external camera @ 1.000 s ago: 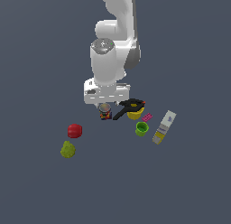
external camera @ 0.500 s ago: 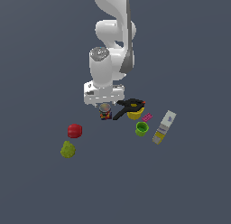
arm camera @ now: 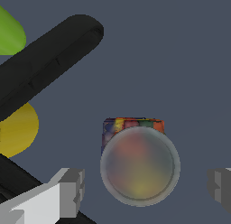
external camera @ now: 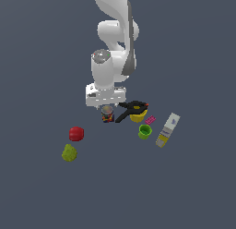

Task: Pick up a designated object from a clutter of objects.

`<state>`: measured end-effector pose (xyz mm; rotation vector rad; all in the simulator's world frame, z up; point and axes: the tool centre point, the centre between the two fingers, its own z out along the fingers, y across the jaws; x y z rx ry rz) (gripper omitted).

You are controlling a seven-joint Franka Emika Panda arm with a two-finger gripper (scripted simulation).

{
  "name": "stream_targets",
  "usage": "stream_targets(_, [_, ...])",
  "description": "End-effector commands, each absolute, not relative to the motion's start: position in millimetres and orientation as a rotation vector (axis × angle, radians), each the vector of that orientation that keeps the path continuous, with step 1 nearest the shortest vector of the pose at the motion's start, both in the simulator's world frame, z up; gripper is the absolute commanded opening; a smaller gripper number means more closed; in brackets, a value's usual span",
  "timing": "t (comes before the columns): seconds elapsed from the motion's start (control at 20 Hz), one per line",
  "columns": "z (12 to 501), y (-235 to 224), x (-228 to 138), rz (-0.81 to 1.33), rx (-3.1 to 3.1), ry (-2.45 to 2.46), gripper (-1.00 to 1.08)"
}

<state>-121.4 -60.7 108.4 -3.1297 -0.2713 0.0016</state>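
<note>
exterior: gripper (external camera: pixel 107 107) sat directly above can (external camera: pixel 107 114), which stood upright just beside black clamp (external camera: pixel 130 110) lying over yellow cup (external camera: pixel 138 116); red object (external camera: pixel 76 133) well apart | wrist: fingers (arm camera: pixel 72 193) spread wide either side of can (arm camera: pixel 139 164), not touching it

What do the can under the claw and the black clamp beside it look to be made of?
The can looks like metal: grey, softly reflective lid with a raised rim, and a printed multicoloured label around its wall, probably paper or lacquer. The black clamp looks like matte plastic or rubber coating: black but for an orange-red tip, dull, with rounded edges and no glint. Being simulator renders, both are guesses.
</note>
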Motion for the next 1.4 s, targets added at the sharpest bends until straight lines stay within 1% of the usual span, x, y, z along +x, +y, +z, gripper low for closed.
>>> stream_targets(0.0, [107, -61, -122, 0.002, -3.130, -0.272, 1.00])
stream_targets(0.55, [71, -61, -123, 0.001, -3.130, -0.273, 1.00])
stream_targets(0.85, [62, -61, -123, 0.001, -3.130, -0.273, 1.00])
stream_targets(0.9, [62, -61, -123, 0.001, -3.130, -0.273, -1.00])
stream_targets(1.35, [62, -61, -123, 0.001, -3.130, -0.273, -1.00])
